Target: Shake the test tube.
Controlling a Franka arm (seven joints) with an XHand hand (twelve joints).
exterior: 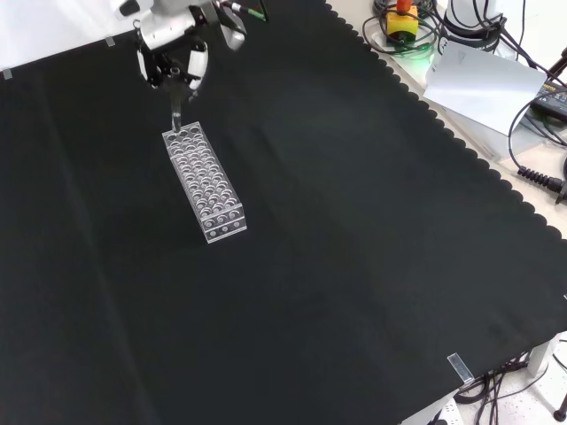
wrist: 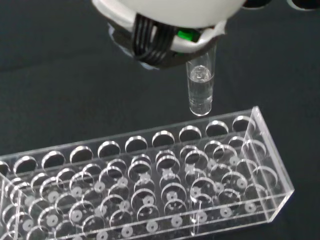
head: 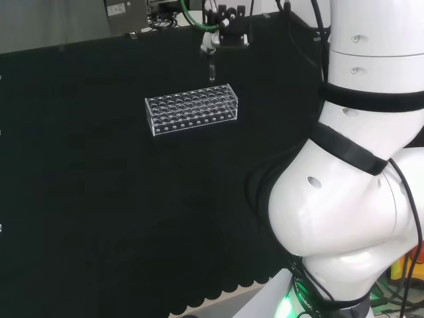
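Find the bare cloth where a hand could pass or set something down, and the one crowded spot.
Bare black cloth lies on every side of the clear rack. Crowded: the rack's far end in the front view, where the hand holds the test tube just above it.

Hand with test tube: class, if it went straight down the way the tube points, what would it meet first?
Probably the clear rack. The hand holds the test tube upright, its bottom just above the rack's end holes; exact alignment with a hole is unclear.
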